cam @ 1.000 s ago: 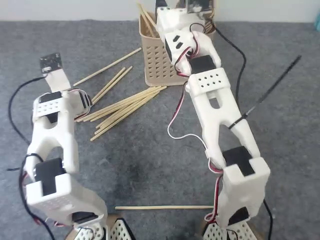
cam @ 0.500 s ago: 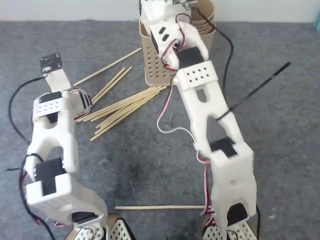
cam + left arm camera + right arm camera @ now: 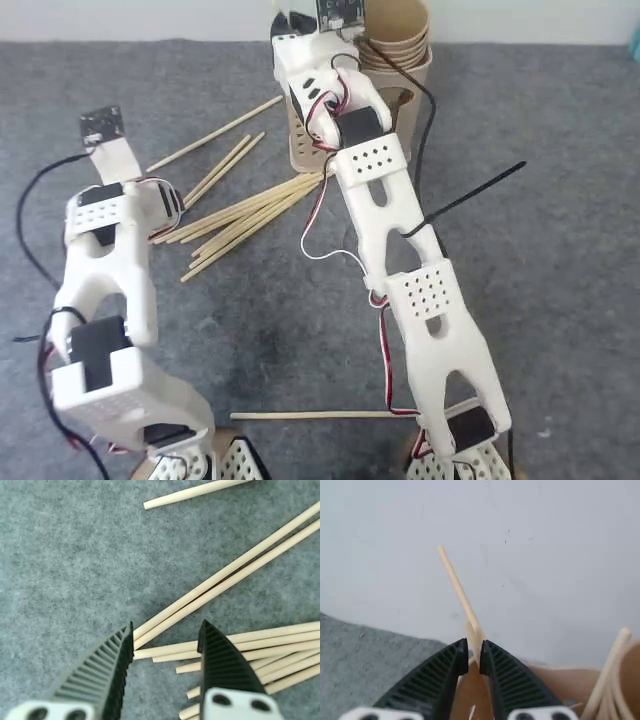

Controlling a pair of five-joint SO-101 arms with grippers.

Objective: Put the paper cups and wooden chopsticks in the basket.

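Grey carpet (image 3: 560, 300) covers the table, with a white wall (image 3: 530, 540) behind it. Basket (image 3: 298, 140): tan, perforated, upright at the far edge of the carpet, partly hidden by the right arm (image 3: 375, 200). Cups (image 3: 395, 22): brown paper, nested in one stack, standing inside the basket on the side away from the left arm (image 3: 105, 260). Heap (image 3: 240, 212): a loose fan of wooden chopsticks flat on the carpet between the left arm and the basket, its far ends near the basket's foot. Pair (image 3: 225, 165): two chopsticks side by side, just beyond the heap. Single (image 3: 215, 132): one chopstick lying apart, farther out again. Near stick (image 3: 320, 414): one chopstick lying crosswise close to the arms' bases. Right gripper (image 3: 474, 661): above the basket by the wall, fingers pressed together on the held stick (image 3: 456, 582), which rises tilted from between the tips against the wall. Cup rims (image 3: 612, 672): pale, curved, beside a tan surface at the wrist view's edge. Left gripper (image 3: 167, 625): fingers spread apart, nothing between them, hanging low over the near ends of the heap; contact with the carpet cannot be told. Black strip (image 3: 470, 198): thin, jutting sideways from the right arm
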